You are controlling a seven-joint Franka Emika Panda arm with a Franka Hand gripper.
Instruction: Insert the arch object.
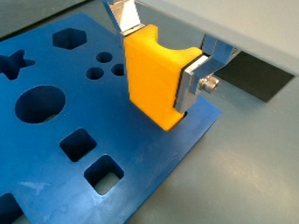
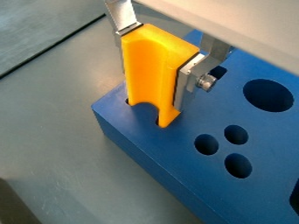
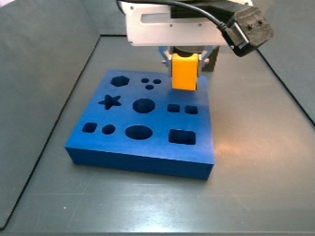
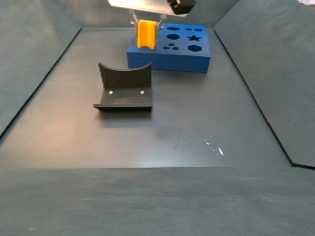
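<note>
The arch object (image 1: 152,83) is an orange-yellow block with a semicircular scoop along one side, not a dark one. My gripper (image 1: 160,57) is shut on it and holds it upright, one silver finger (image 1: 193,79) on each side. Its lower end, scoop facing sideways, meets the top of the blue board (image 2: 146,153) at a corner, where a dark opening shows under it in a wrist view (image 2: 149,74). In a side view the gripper (image 3: 185,57) and arch (image 3: 183,74) are at the board's (image 3: 123,152) far right edge. They also show in a side view (image 4: 145,34).
The blue board (image 1: 146,166) has several shaped holes: star, hexagon, circles, squares. The dark L-shaped fixture (image 4: 123,88) stands on the grey floor in front of the board (image 4: 185,61). A dark block (image 1: 260,77) shows beyond the board's edge. Dark walls ring the floor.
</note>
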